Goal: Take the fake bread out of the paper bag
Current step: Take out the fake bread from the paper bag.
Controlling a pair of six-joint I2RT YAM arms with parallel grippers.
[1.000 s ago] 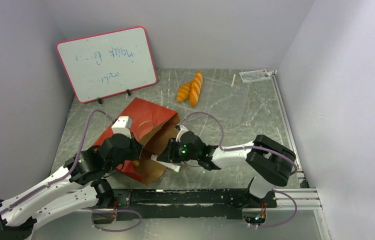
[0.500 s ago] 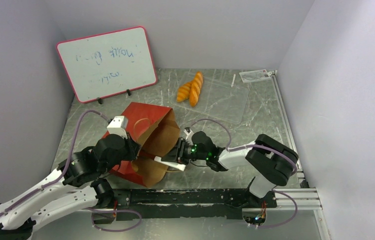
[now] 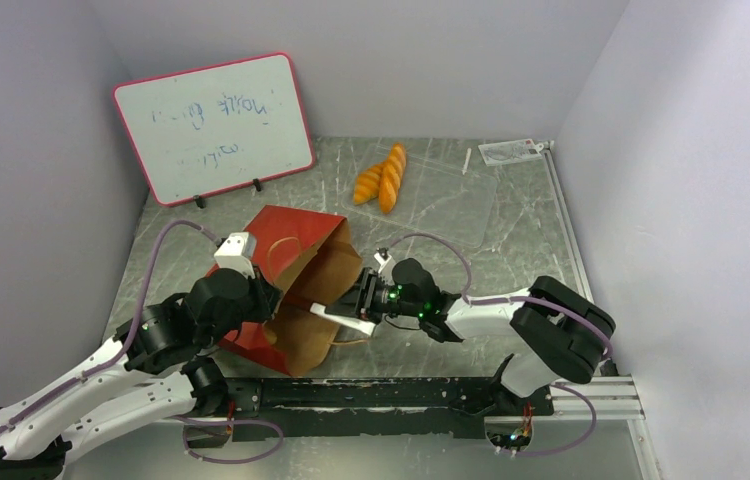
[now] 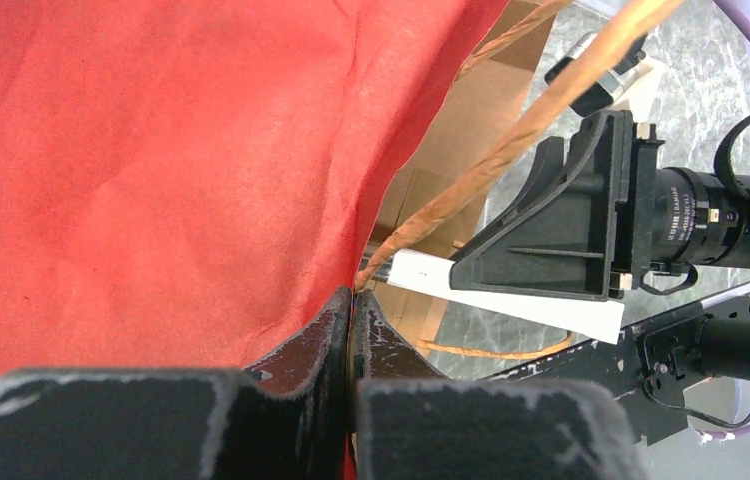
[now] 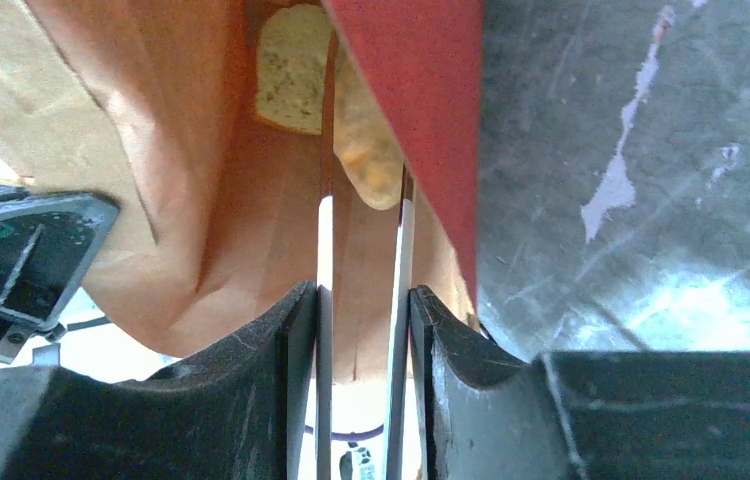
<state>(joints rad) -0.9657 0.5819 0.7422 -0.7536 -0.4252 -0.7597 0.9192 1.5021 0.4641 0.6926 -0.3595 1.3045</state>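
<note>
The paper bag (image 3: 291, 235), red outside and brown inside, lies on its side with its mouth toward the right arm. My left gripper (image 3: 269, 300) is shut on the bag's upper rim (image 4: 354, 300) and holds the mouth open. My right gripper (image 3: 363, 300) holds long white tweezers (image 3: 339, 320), whose two arms (image 5: 403, 240) reach into the bag. Inside, a pale bread piece (image 5: 294, 60) and a golden piece (image 5: 371, 165) lie at the tweezer tips. Two golden loaves (image 3: 389, 178) lie on the table behind the bag.
A whiteboard (image 3: 213, 125) leans at the back left. A clear plastic sheet (image 3: 456, 205) and a small packet (image 3: 511, 150) lie at the back right. The bag's looped handle (image 4: 511, 150) hangs across the mouth. A black rail (image 3: 401, 392) runs along the near edge.
My left gripper has kept hold of the bag's rim, holding the mouth open. My right wrist has drawn back to the right while the tweezers still point into the bag.
</note>
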